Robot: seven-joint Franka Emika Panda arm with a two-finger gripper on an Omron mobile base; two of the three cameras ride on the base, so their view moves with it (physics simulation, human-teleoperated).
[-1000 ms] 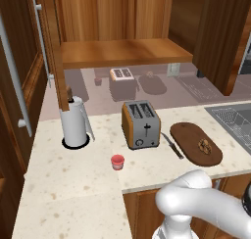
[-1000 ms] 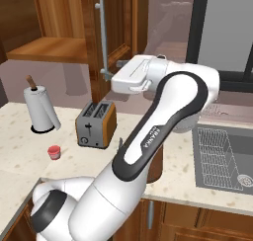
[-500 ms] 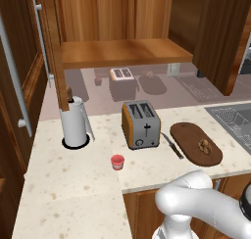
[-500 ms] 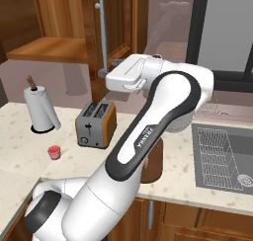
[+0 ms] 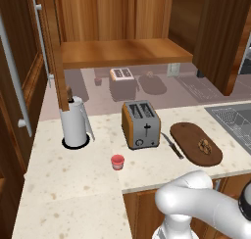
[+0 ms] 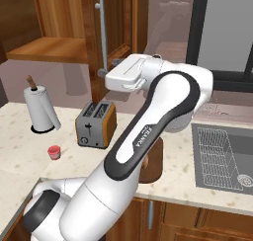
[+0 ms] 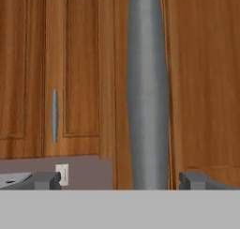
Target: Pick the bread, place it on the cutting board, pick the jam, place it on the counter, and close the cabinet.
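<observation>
A: Where do we find the bread (image 5: 205, 145)?
B: We see it lying on the board (image 5: 188, 138), right of the toaster (image 5: 141, 125). A knife (image 5: 171, 145) lies between toaster and board.
A: And the jam (image 5: 117, 161)?
B: It stands on the counter (image 5: 73, 184), in front of the toaster and slightly to its left. The towel roll (image 5: 74, 122) stands further left.
A: The cabinet (image 5: 122, 52)?
B: Above the toaster, with its doors open and its shelf bare.
A: The gripper (image 7: 117, 180)?
B: Its jaws are spread wide and grasp nothing; a steel handle (image 7: 147, 87) on a cabinet door stands between the fingertips (image 7: 46, 180).
</observation>
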